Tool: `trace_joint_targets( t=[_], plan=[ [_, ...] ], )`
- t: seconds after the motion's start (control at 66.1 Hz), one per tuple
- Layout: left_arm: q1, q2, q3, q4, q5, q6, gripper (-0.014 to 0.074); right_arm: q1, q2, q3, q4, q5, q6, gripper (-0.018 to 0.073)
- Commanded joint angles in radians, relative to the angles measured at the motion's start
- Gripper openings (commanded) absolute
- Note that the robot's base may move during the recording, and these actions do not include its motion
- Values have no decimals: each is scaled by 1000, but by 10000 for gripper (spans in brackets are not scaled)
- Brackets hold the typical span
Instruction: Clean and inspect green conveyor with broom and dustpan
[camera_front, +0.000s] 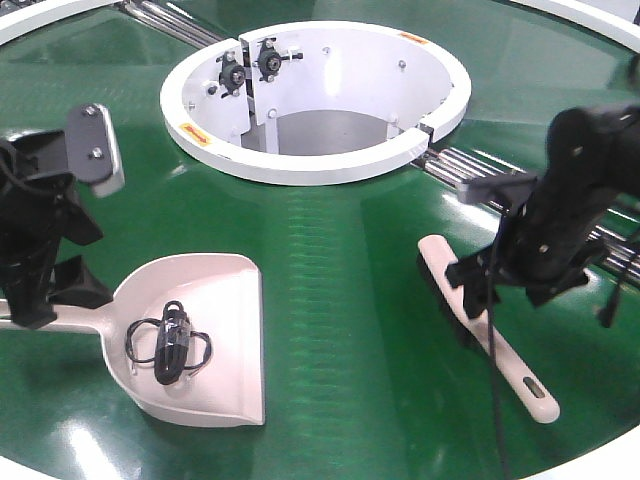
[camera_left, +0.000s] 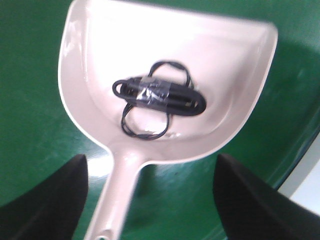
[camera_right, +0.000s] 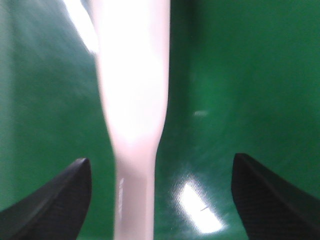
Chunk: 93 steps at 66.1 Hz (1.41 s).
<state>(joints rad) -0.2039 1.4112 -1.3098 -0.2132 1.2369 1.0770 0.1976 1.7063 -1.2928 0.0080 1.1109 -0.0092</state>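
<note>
The dustpan (camera_front: 205, 340) is lying on the green conveyor (camera_front: 340, 300) toward the left of the front view, its handle running off to the left. A bundled cable (camera_front: 170, 342) is resting inside the pan. The broom (camera_front: 485, 325) is lying on the belt toward the right, well apart from the dustpan, with its head farther back and its handle reaching toward the near right edge. Behind both, the central ring (camera_front: 315, 95) is sitting in the middle of the belt, and metal rails (camera_front: 470, 165) are running out from its right side, behind the broom.
</note>
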Motion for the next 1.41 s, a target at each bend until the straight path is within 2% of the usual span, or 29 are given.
trace_joint_targets(
  t=[0.0, 0.06, 0.197, 0.302, 0.408, 0.696, 0.771, 0.892, 0.968, 1.089, 1.21, 1.391],
  plan=[
    [-7, -67, -27, -63, -65, -204, 456, -6, -141, -25, -2, -69, -20, 561],
    [-7, -86, -27, -65, -101, -309, 440, -6, -223, -24, -8, -111, -21, 561],
    [-7, -105, -27, -62, -113, -468, 409, -6, -367, -24, -8, -179, -22, 561],
    [-7, -117, -16, -67, -72, -537, 388, -6, -477, -10, 0, -212, -22, 561],
    [-7, -169, 45, -76, -115, -558, 370, -6, -605, 81, 7, -286, -22, 561],
    [-7, -510, 355, -72, -492, -613, 354, -6, -1031, 477, 4, -576, -21, 561],
    [-7, -604, 449, -72, -591, -616, 354, -6, -1121, 565, 23, -619, -20, 561],
    [-7, -780, 595, -73, -746, -687, 354, -6, -1272, 683, 31, -660, -22, 561],
    [-7, -883, 691, -73, -807, -692, 354, -6, -1357, 743, 30, -665, -48, 561],
    [-7, -1073, 830, -72, -852, -691, 354, -6, -1529, 813, 55, -683, -101, 561],
    [-7, -1230, 917, -80, -888, -692, 354, -6, -1661, 893, 58, -744, -94, 561],
    [-7, -1320, 999, -80, -871, -692, 354, -6, -1699, 1007, 61, -779, -100, 557]
  ],
)
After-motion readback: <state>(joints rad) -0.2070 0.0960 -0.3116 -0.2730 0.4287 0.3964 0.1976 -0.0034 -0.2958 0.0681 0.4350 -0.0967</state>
